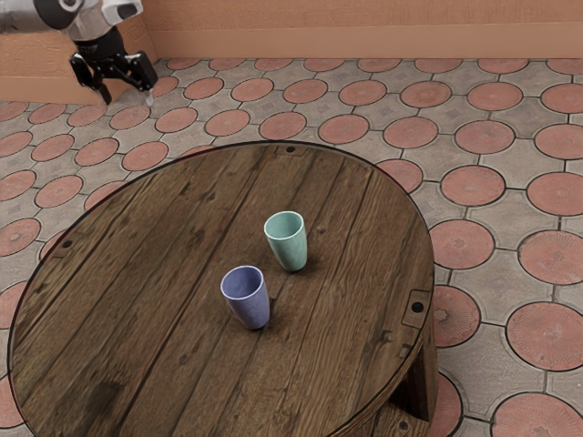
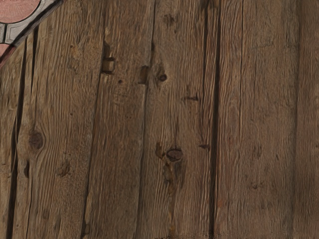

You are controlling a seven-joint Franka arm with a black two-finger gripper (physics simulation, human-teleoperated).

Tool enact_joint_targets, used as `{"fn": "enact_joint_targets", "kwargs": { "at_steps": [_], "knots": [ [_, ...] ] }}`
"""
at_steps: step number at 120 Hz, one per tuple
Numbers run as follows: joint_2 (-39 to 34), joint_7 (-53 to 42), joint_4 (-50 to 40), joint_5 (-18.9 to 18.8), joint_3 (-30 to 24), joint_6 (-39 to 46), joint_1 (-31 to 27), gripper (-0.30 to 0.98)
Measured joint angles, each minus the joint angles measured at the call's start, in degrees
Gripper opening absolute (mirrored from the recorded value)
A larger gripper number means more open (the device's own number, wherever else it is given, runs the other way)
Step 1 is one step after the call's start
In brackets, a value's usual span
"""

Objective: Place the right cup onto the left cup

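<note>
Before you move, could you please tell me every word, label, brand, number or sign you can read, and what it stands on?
There are none that I can read:
Green cup: no text visible.
Blue cup: no text visible.
Wooden table: only grain, knots and dark marks, no lettering.
Gripper: too small to read any marking.

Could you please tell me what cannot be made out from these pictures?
- Exterior view: the robot arm's base, cut off by the view's edge.
- Exterior view: the round wooden table's near rim, cut off by the lower edge.
- Exterior view: the undersides of the purple cup and mint-green cup, hidden by the cups themselves.
</note>
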State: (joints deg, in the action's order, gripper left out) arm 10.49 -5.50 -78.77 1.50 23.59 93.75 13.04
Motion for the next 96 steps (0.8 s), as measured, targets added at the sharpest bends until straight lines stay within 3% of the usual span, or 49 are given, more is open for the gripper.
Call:
{"fn": "enact_joint_targets", "kwargs": {
  "at_steps": [11, 24, 50, 75, 96],
  "knots": [
    [0.43, -1.17, -0.19, 0.1, -0.04, -0.1, 3.02, 0.67],
    [8.35, -0.36, 3.9, 1.21, -1.93, 0.59, 4.3, 0.67],
    [19.91, 8.82, 5.37, 7.17, -3.7, 6.24, 10.07, 0.67],
    [19.43, 16.96, -6.18, 11.05, -3.98, 16.35, 15.08, 0.67],
    [13.22, 21.84, -12.11, 9.15, -5.34, 21.15, 19.18, 0.67]
  ]
}}
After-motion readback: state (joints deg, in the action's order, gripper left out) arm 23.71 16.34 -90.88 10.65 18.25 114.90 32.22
